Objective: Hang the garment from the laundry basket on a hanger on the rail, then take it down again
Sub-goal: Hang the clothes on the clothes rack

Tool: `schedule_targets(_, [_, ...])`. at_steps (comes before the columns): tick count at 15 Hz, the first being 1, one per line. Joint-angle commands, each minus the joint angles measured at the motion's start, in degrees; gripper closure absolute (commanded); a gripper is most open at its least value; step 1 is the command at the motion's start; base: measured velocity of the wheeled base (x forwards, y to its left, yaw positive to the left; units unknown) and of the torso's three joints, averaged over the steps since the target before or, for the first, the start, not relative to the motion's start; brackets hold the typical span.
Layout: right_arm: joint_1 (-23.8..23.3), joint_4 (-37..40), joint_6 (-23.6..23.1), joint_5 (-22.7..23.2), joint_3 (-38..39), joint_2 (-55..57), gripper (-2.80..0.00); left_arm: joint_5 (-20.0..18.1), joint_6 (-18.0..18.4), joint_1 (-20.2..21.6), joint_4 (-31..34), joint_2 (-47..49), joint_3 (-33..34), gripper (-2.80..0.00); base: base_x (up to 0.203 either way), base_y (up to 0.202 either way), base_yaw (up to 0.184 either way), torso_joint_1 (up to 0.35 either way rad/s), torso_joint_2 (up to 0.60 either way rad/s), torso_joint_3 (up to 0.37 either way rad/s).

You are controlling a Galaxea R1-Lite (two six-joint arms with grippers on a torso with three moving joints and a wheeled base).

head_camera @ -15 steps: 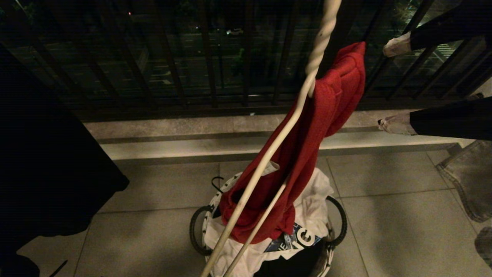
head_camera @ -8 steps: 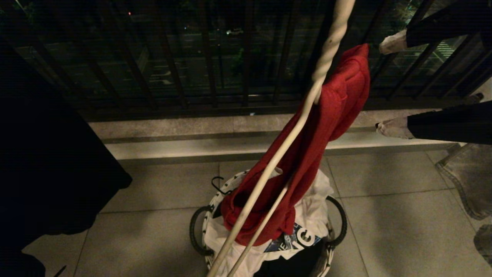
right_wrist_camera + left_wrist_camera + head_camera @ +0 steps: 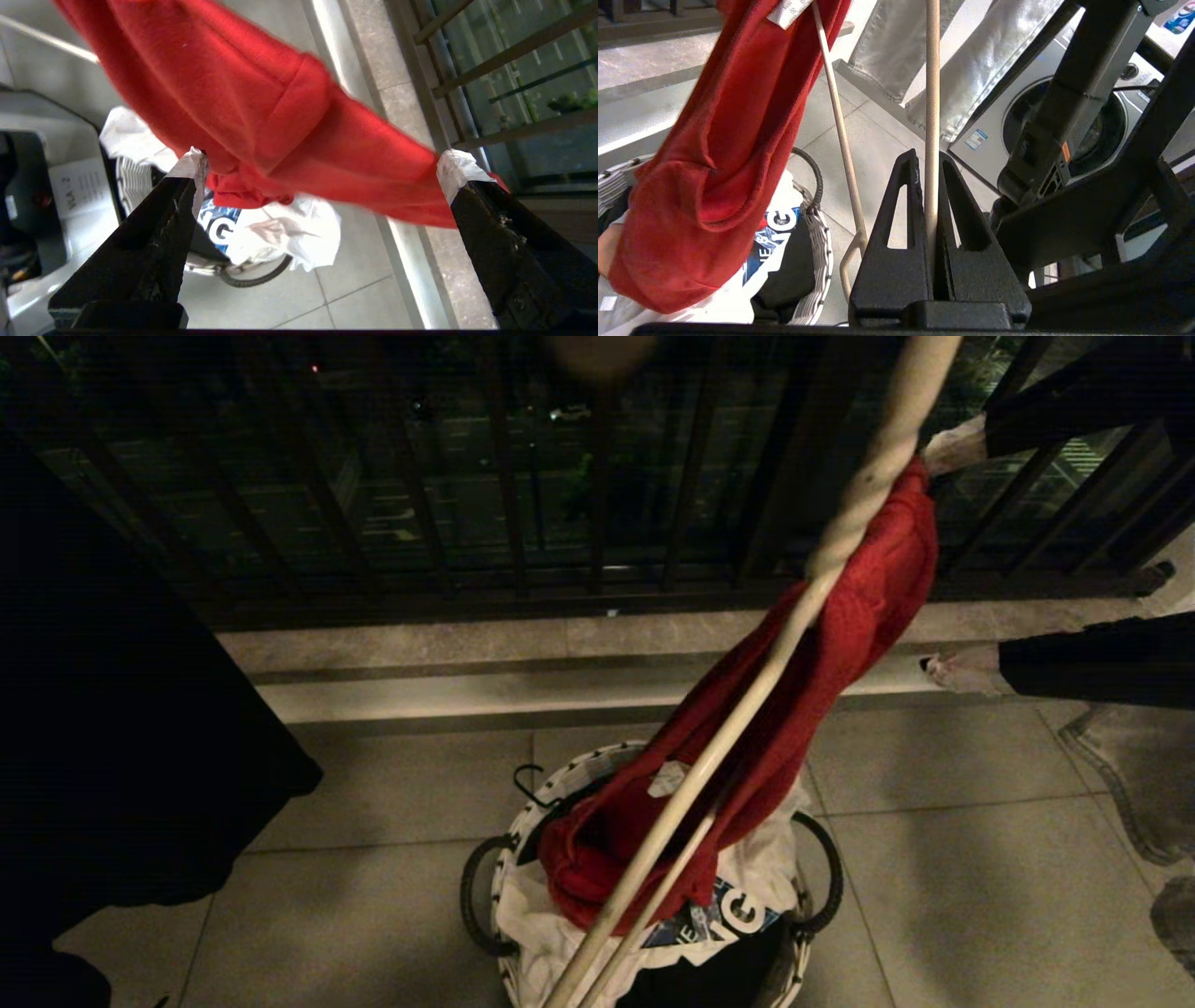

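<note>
The left gripper (image 3: 931, 186) pinches the hanger (image 3: 932, 93) wire tight; the garment (image 3: 840, 625) drapes between the right gripper's (image 3: 322, 168) wide-apart fingers (gripping nothing), its tail in the laundry basket (image 3: 532, 821). Unheld, it could slide off.

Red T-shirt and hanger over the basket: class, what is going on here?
The robot's left gripper is shut on the white wire hanger. The red T-shirt is draped over the hanger, its lower end bunched on the clothes in the laundry basket below. The right gripper stands wide open beside the T-shirt's upper end, one fingertip against the cloth, gripping nothing. The T-shirt is not yet spread on the hanger.
</note>
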Motion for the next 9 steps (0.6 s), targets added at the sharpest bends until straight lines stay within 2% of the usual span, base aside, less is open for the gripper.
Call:
schedule_targets(1, [0.05,0.77,-0.43,0.2,0.15,-0.01,-2.8,0.06,0.01,-0.06,-0.3,0.01,0.36,0.0,0.0,0.0,0.0,0.0,0.0,0.0])
schedule_targets(9, [0.22,1.66,-2.01,2.53,-0.64,-0.06,-2.8,0.05,0.14,-0.32,-0.11,0.45,0.66,0.0,0.0,0.0,0.0,0.0,0.0,0.0])
